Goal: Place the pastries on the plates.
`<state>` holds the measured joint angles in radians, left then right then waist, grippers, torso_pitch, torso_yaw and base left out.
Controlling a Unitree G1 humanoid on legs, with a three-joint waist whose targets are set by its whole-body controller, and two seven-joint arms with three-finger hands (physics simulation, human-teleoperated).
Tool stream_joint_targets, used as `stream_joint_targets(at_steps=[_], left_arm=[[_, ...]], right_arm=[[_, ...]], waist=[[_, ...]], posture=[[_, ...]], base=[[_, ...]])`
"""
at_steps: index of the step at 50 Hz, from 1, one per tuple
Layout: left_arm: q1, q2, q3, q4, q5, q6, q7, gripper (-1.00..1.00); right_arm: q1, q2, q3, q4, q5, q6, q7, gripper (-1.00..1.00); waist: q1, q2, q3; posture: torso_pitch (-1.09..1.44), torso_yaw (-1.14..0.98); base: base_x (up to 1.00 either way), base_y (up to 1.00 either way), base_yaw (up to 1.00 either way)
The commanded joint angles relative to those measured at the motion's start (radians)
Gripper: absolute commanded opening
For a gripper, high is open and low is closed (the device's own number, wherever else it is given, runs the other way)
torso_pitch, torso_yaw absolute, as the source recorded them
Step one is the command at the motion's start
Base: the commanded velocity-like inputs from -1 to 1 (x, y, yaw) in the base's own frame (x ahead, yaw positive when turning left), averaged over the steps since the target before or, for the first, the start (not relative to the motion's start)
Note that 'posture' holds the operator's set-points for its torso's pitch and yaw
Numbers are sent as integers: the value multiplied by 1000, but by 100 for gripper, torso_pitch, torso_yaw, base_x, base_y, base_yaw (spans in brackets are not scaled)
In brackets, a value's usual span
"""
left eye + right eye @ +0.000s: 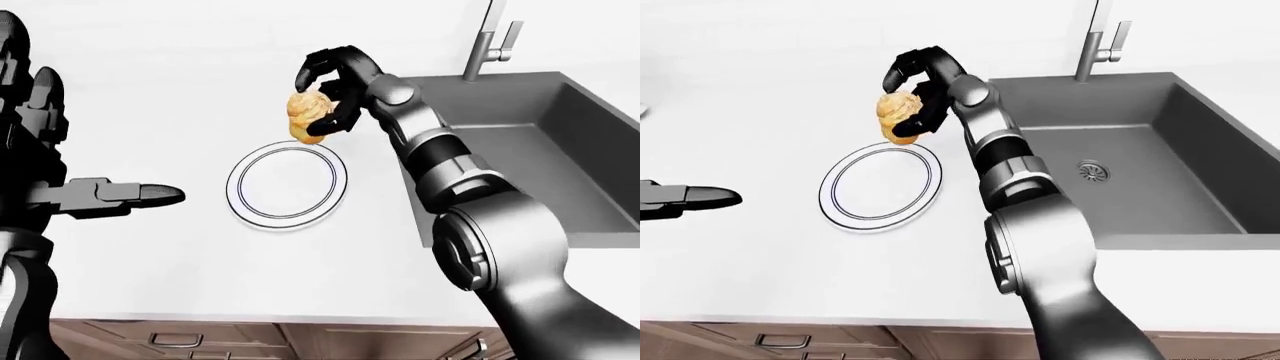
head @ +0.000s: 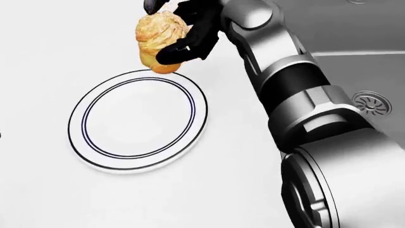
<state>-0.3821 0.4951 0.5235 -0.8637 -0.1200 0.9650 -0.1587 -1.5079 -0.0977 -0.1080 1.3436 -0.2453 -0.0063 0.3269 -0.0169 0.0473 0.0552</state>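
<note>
A golden flaky pastry (image 2: 158, 40) hangs in the air over the top right rim of the white plate (image 2: 108, 154), which has thin dark rings. My right hand (image 2: 180, 33) is shut on the pastry, its black fingers (image 2: 180, 53) wrapped round it. In the left-eye view my left hand (image 1: 110, 196) hovers to the left of the plate (image 1: 288, 185), one finger stretched out flat and holding nothing.
The plate lies on a white counter (image 1: 200, 262). To the right is a grey sink (image 1: 1120, 169) with a drain and a tap (image 1: 1095, 45) above it. Wooden drawer fronts (image 1: 200, 341) show below the counter's near edge.
</note>
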Motion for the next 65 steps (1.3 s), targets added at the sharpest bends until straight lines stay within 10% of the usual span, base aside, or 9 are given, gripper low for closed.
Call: stream_joint_targets(at_steps=[1,36,43,65], left_arm=[[-16,13,7,-16,8,-32,4,100],[-20,11,9,-17,23,-30,-12,100],[-13,9,11,-20,26,-33,-13,100],[10,2,30,-29,35,-38,-25,100]], right_arm=[[-49,-6,-4,-50,17,-25,24,-100],[34,58,61,-121,55,-4,316,-100],[40,60,70,-118,37,-21,309,-52],[52,74,69,-108,1,-44,297,11]], waist=[[-1,7,-29],[-8,19,-31],[-8,21,-31],[-8,21,-33]], posture=[[0,0],[0,0],[0,0],[0,0]], base=[[0,0,0],[0,0,0],[0,0,0],[0,0,0]])
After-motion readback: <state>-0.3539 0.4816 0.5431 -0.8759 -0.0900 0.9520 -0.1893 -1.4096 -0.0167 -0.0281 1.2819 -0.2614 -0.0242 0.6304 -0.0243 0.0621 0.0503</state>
